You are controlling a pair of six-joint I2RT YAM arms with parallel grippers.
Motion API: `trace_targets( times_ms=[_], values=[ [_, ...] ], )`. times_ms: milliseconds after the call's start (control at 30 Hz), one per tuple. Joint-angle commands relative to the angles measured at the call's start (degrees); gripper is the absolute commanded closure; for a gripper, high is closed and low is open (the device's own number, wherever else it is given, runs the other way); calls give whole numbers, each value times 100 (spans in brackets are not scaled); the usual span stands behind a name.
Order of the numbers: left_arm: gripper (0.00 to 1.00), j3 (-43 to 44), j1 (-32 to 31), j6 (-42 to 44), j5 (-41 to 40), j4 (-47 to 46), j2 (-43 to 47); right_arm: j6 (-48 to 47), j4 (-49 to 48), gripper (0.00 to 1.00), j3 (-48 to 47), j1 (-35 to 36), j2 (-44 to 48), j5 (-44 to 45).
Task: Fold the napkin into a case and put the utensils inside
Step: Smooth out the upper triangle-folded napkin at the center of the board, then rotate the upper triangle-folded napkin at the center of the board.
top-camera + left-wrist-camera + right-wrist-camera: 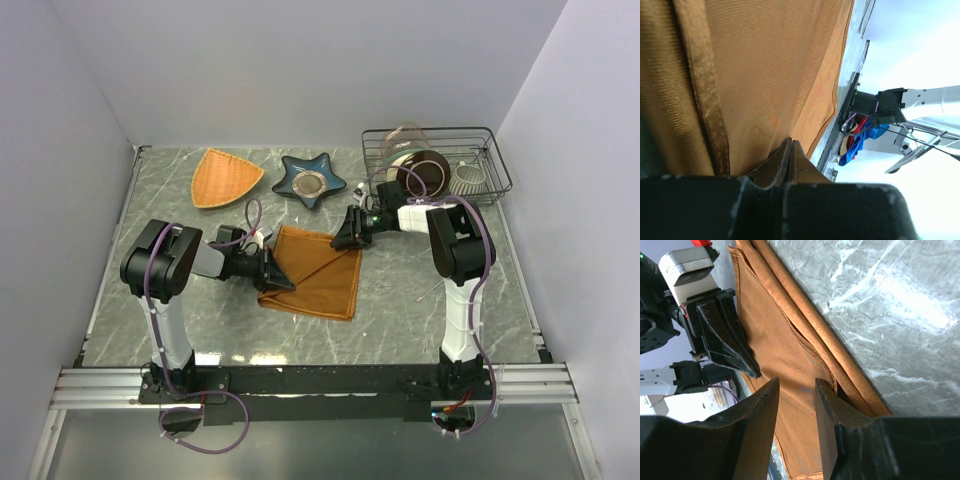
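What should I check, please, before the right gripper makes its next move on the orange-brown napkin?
1. Left gripper shut, its tip on the napkin: ok.
2. Cloth really pinched there: cannot tell.
3. Right gripper over the napkin's far right corner: ok.
4. Right jaws closed on cloth: not ok, a gap shows between them.
5. Napkin folded into a narrow case: not ok, it lies wide.
6. Where the utensils lie: cannot tell.
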State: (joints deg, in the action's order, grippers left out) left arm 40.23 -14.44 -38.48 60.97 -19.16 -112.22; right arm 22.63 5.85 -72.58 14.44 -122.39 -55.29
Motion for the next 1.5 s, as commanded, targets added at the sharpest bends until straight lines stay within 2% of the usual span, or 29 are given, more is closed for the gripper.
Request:
trace_targets(
  times_ms=[0, 267, 433, 533, 700, 767, 833, 967, 1067, 1233, 1467],
  values=[
    [99, -129, 64, 517, -701, 281, -186, -154, 31, 58, 51, 33, 74, 379],
    [99, -50, -112, 649, -621, 88, 305, -312, 250, 57, -90, 489, 927, 194],
    [81, 64, -296, 491, -639, -106, 1078, -540, 733, 56, -336, 508, 1314, 430],
    [71, 274, -297, 403, -630, -1, 1500, -978, 1190, 55, -643, 534, 1331, 667],
    [69, 871, 80, 1139, -1218, 1184, 1985, -1770, 1866, 52, -1547, 718, 1007, 1388],
    [63, 1187, 274, 1499, -1498, 1605, 1907, -2157, 1990, 50, -2040, 788, 762, 1704],
    [52, 1451, 555, 1729, -1579, 1853, 1575, -2541, 2227, 46, -2530, 911, 542, 1880],
    [48, 2346, 802, 2290, -1579, 2468, 870, -3001, 2474, 43, -3069, 1114, 41, 2223],
    [48, 2656, 863, 2363, -1395, 2592, 492, -3221, 2632, 37, -3473, 1281, -258, 2312],
    [50, 2701, 951, 2283, -1254, 2768, 254, -3405, 2605, 33, -3772, 1421, -584, 2154],
    [51, 1736, 969, 2143, -973, 2988, 526, -3485, 2579, 33, -3509, 1483, -655, 2092]
  ],
)
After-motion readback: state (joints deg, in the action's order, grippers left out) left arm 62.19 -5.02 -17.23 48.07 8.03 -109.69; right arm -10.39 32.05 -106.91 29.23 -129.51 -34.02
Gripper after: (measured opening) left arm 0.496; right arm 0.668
